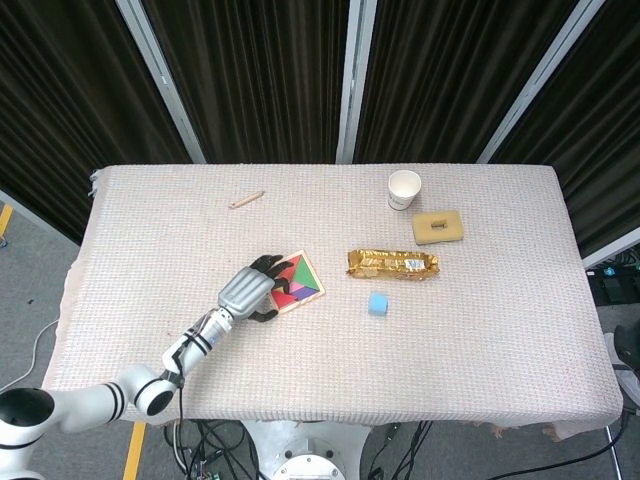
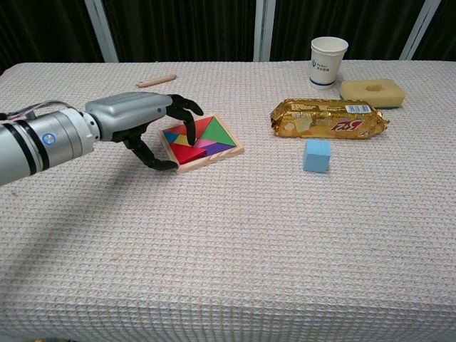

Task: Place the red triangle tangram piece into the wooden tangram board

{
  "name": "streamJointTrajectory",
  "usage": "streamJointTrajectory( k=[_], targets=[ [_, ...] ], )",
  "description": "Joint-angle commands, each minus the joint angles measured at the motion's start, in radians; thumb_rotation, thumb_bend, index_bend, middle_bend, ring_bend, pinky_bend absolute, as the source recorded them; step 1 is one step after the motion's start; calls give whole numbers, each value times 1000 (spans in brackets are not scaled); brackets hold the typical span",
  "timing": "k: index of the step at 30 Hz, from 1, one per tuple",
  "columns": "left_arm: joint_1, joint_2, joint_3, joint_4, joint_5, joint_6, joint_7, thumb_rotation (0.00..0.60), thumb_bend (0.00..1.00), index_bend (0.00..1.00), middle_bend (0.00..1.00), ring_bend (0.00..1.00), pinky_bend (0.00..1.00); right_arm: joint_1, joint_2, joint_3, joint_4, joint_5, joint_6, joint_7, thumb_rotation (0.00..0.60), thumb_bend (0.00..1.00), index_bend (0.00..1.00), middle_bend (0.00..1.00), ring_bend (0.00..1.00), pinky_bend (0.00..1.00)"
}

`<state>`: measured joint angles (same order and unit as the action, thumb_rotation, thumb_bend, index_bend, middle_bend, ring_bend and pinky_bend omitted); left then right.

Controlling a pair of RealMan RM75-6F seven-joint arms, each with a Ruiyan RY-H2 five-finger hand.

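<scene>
**Left hand over the tangram board, red triangle at its fingertips**

At the far left, the left hand (image 2: pixel 142 122) reaches in from the table's near-left side and hangs over the left edge of the wooden tangram board (image 2: pixel 214 160). Its dark fingers (image 2: pixel 187 108) are curled down over the board's left part and the thumb sits at the near corner; whether they pinch anything or only press on it cannot be told. The red triangle tangram piece (image 2: pixel 173 132) lies inside the board at its left side, directly under those fingers, among yellow, green, purple and blue pieces. It does not look fully seated yet.

The piece is judged thin, light, rigid and smooth-faced: likely to slide if pushed and hard to lift once flat. A hold at its edges, or a flat press from above, would suit best.

Behind the board lies a wooden stick (image 2: pixel 157 80). Further right come a gold snack packet (image 2: pixel 328 118) with red lettering too small to read, a blue cube (image 2: pixel 317 155) just in front of it, a white paper cup (image 2: pixel 328 60) with a small dark logo, illegible, and a yellow sponge (image 2: pixel 372 91).

The right hand is out of sight in both views.
</scene>
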<state>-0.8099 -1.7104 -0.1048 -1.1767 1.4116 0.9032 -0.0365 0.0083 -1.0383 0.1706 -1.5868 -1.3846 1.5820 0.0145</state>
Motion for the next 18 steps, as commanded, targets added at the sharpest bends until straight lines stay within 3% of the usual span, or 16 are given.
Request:
streamJointTrajectory(
  k=[1,18],
  targets=[
    [-3,1,0,2,-12,-18,1,600,259,388,81,0,91,0,0,-1,-1,-1,0,-1,600,349,0,0,0,0],
    [-1,14,-5,-25,-9,-7,-5,600,260,393,79,0,91,2,1,0,-4,-1,0,-5,600,350,0,0,0,0]
  ],
)
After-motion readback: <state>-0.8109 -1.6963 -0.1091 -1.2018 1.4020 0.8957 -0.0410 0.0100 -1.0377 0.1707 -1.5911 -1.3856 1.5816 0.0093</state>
